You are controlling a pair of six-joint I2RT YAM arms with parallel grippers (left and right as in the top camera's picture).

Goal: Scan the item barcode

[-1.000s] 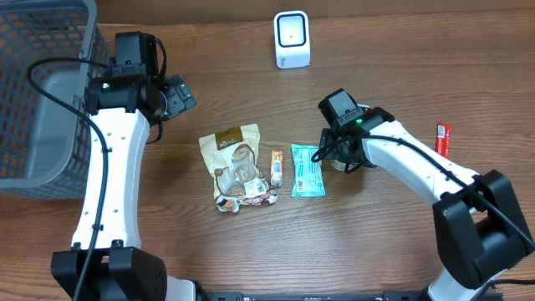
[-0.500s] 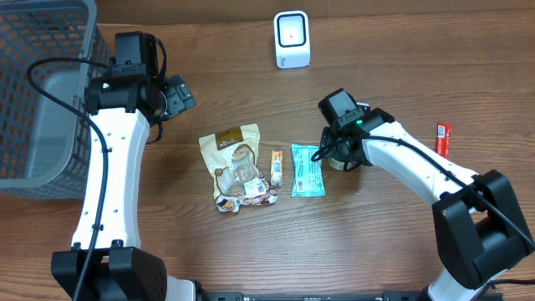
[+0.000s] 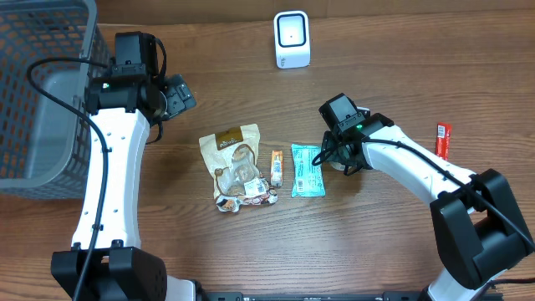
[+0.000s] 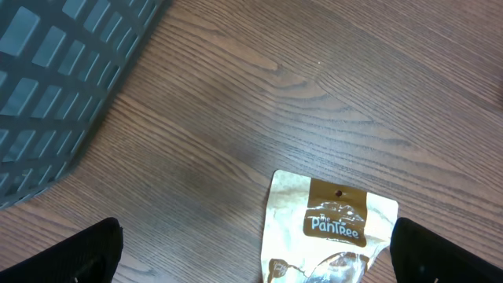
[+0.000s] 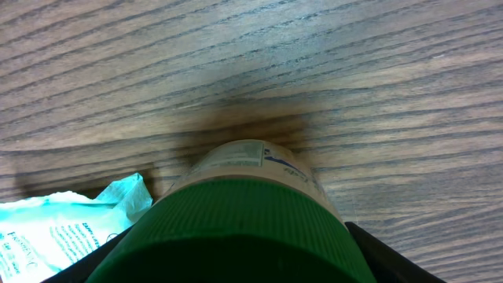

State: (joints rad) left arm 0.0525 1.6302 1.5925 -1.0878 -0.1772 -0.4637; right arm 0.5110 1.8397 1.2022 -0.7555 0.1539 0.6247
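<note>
Only the right wrist view shows the bottle [image 5: 236, 212] properly. It stands upright on the bench [image 5: 354, 71], with a ribbed green cap and a white label, dark fingers [image 5: 383, 259] flank the cap, and a corner of the teal packet [image 5: 47, 232] lies at its 8 o'clock. Whether the pads press the cap I cannot tell. From overhead the right claw [image 3: 338, 159] covers nearly all of that bottle, just at 3 o'clock of the packet and well apart from the scanner [image 3: 292, 39], which stands toward 11 o'clock. The overhead view takes in the basket [image 3: 33, 100] at the bench's 9 o'clock and a red stick [image 3: 443, 138] at 3 o'clock. The left claw [image 3: 178, 94] hangs at 10 o'clock of the pouch [image 4: 334, 224]. Its wrist view shows the fingertips [image 4: 82, 253] spread wide, holding nothing, and the pouch's print is legible.
</note>
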